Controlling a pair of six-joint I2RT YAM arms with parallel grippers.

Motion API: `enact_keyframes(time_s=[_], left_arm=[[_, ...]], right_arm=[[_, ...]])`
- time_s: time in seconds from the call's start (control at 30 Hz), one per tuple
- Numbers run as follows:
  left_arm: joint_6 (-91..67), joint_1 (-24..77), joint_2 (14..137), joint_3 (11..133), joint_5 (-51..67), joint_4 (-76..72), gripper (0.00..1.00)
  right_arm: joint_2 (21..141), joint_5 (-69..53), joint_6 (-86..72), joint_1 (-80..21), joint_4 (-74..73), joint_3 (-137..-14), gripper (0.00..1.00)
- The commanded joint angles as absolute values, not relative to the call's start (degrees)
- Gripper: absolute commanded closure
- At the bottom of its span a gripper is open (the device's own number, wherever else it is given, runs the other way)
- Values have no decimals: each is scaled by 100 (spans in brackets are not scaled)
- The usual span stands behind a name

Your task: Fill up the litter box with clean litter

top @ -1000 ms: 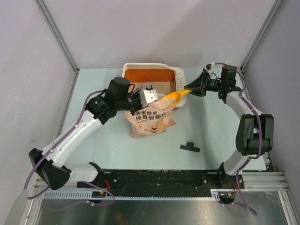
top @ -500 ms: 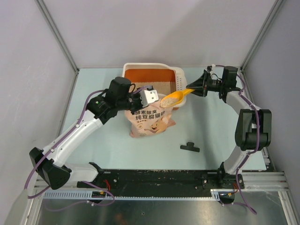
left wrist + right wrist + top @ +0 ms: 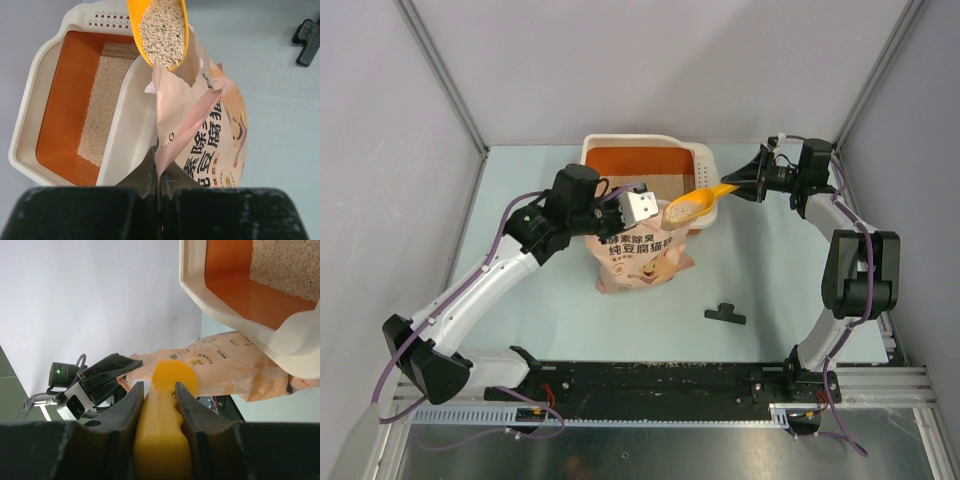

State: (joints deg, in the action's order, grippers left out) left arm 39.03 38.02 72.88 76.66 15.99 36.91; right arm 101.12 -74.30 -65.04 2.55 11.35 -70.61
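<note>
Two arms busy.

Top view: my right gripper (image 3: pixel 738 186) at 2 o'clock is clamped on the handle of the orange scoop (image 3: pixel 698 202). Its heaped bowl hangs over the open top of the pink bag (image 3: pixel 640 255), just beside the near wall of the litter box (image 3: pixel 620 141). The box sits at 12 o'clock, touching the bag. My left gripper (image 3: pixel 642 207), near centre, is pinched tight on the bag's top edge. A black clip (image 3: pixel 724 314) lies well apart at 4 o'clock.

Left wrist: the litter (image 3: pixel 107 100) in the box is a pale beige layer of fine granules across the visible floor. The orange wall above it is bare, so I'd say the box is far from full. The scoop's load looks like short pale pellets.

Right wrist: my fingers (image 3: pixel 125 425) flank the handle, both touching it.

Handling guess: litter is loose and light and spills at any tilt. Carry it only in the scoop, held by the handle, bowl level, then tip over the litter already in the box. The box looks like stiff plastic.
</note>
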Motion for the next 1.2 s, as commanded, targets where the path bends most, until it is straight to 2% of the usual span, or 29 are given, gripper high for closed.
enact_keyframes(time_s=[0.0, 0.53, 0.83, 1.17], left_arm=[[4087, 3850, 7093, 7849, 1644, 2777, 100], [4061, 3885, 7049, 7752, 1679, 2795, 100], [3964, 3876, 6979, 7629, 1837, 2804, 100], [4017, 3876, 6689, 7339, 1863, 2812, 100]], right_arm=[[10300, -7374, -6706, 290, 1529, -7479, 100], [11223, -6952, -6548, 237, 1617, -8771, 100], [11759, -6715, -5732, 290, 1196, -9360, 100], [11734, -5215, -3685, 255, -868, -10221, 100]])
